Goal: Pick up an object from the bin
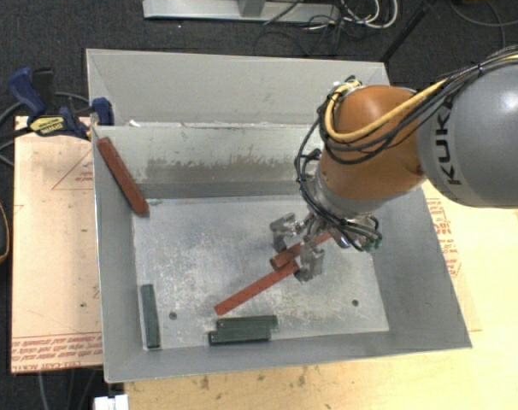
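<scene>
You've got a plain grey bin (pixel 242 92), with the floor scuffed and speckled paler. The long stick (pixel 246 293) across mid-floor is rust-red, same shade as the stick (pixel 122 176) on the left wall near the back corner. The front-edge bar (pixel 242 329) and the front-left corner bar (pixel 149 316) are both dark grey-green. Your gripper (pixel 300 254) is silvery metal, the wrist cover (pixel 370 143) glossy orange, and the arm (pixel 490 135) grey with black lettering.

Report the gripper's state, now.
Gripper: fingers around a separate red-brown stick at the upper end of the long one lying mid-bin.
</scene>
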